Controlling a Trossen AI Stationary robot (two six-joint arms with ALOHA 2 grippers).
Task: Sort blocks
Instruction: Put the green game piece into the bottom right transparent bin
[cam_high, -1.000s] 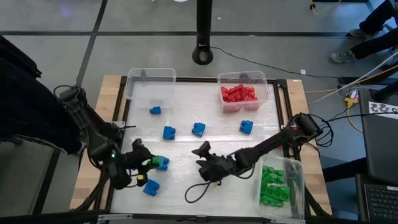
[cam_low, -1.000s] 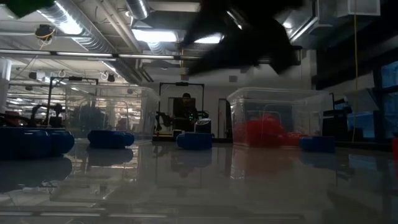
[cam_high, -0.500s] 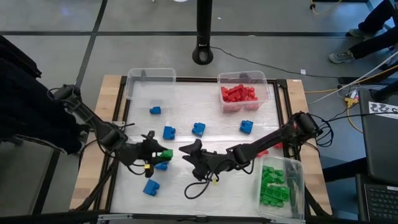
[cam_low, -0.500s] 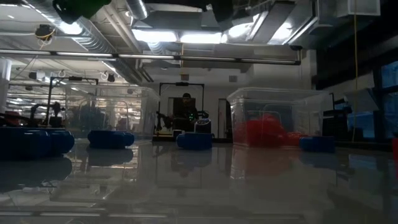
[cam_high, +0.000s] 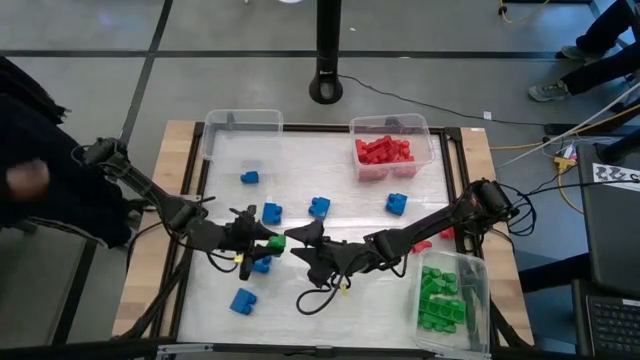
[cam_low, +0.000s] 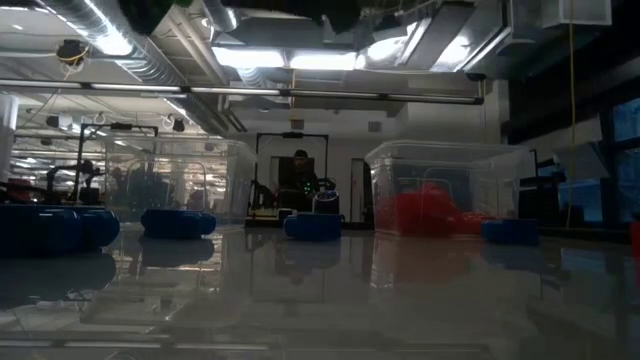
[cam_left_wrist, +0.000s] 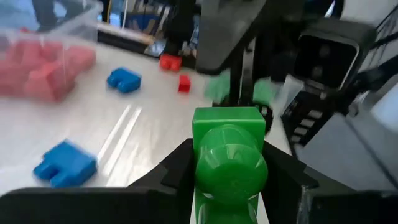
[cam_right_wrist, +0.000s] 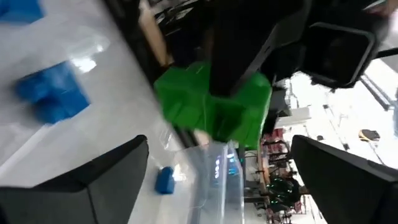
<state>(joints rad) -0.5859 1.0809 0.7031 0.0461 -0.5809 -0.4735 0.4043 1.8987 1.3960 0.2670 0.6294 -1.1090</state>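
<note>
A green block (cam_high: 273, 242) hangs above the middle of the table with my left gripper (cam_high: 262, 241) shut on it; the left wrist view shows this green block (cam_left_wrist: 227, 155) filling the gap between my fingers. My right gripper (cam_high: 300, 246) faces it from the table's right, open wide, a short way off and touching nothing. In the right wrist view the green block (cam_right_wrist: 211, 106) is ahead of my open right gripper (cam_right_wrist: 217, 146). Several blue blocks, such as a blue block (cam_high: 271, 212) and another blue block (cam_high: 242, 300), lie flat on the table. My left gripper pinches the green block by two opposite sides (cam_left_wrist: 202, 180) between its two fingers. The fingers come roughly level from the table's left. The block is lifted clear of the table, one stud facing back toward the wrist.
A clear bin (cam_high: 392, 148) with red blocks stands at the far right. A clear bin (cam_high: 445, 295) with green blocks stands at the near right, and an empty clear bin (cam_high: 243, 133) at the far left. Two small red blocks (cam_high: 422, 243) lie under the right arm.
My left gripper has carried the green block up from the near left toward the table's middle and has tipped from slanting down to nearly level. My right gripper has risen and gone toward the table's left, ending up face to face with the block.
</note>
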